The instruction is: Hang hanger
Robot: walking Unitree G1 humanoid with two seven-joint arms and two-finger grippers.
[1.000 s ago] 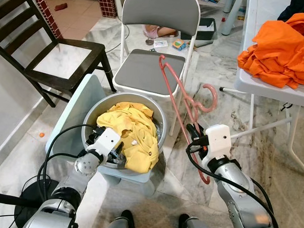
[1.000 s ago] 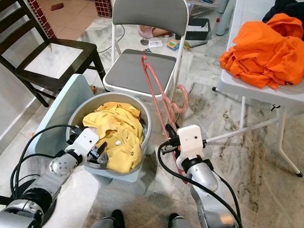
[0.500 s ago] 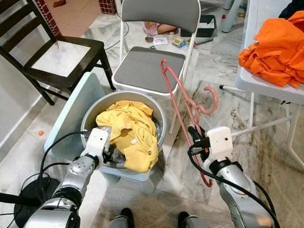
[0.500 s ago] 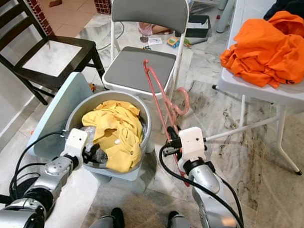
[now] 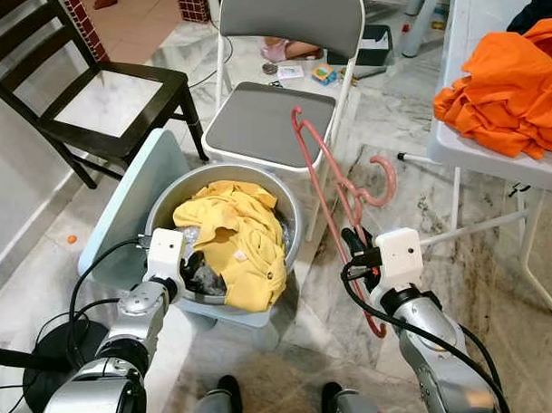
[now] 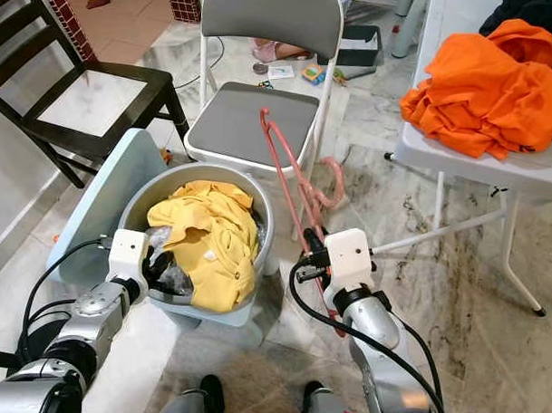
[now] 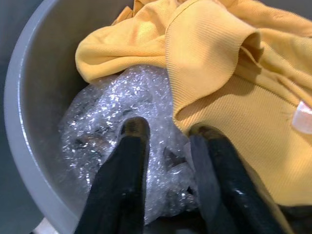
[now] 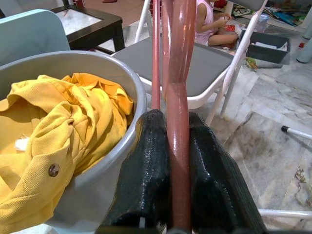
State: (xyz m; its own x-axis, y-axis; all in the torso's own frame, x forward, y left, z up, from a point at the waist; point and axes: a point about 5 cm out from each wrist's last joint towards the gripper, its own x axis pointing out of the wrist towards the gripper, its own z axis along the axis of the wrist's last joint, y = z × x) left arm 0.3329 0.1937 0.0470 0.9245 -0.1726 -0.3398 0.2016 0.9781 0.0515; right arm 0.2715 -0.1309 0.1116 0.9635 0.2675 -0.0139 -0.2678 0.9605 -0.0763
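Left eye view: a grey tub [image 5: 293, 226] at centre frame holds a crumpled yellow shirt [image 5: 236, 240] over a wad of clear plastic wrap [image 7: 112, 117]. The left tool [image 7: 168, 134] sits at the tub's lower-left rim, fingers [image 7: 134, 131] apart, tips pressed into the wrap beside the shirt's edge. Right of centre, the right tool [image 8: 168, 126] is clamped on the pink hanger [image 5: 330, 182], which stands nearly upright, its hook curling to the right, its top in front of the folding chair [image 5: 273, 116].

Against the frame a second ago, the left tool has turned almost in place at the tub's lower-left rim and now points into the tub; the right tool and hanger have barely shifted.

The tub rests on a pale blue stool [image 5: 131, 207] on a marble floor [image 5: 421, 210]. A dark wooden chair [image 5: 91, 95] stands at upper left. At upper right a white table [image 5: 478, 150] carries an orange garment [image 5: 507, 81]. A seated person [image 8: 212, 27] shows behind the folding chair.
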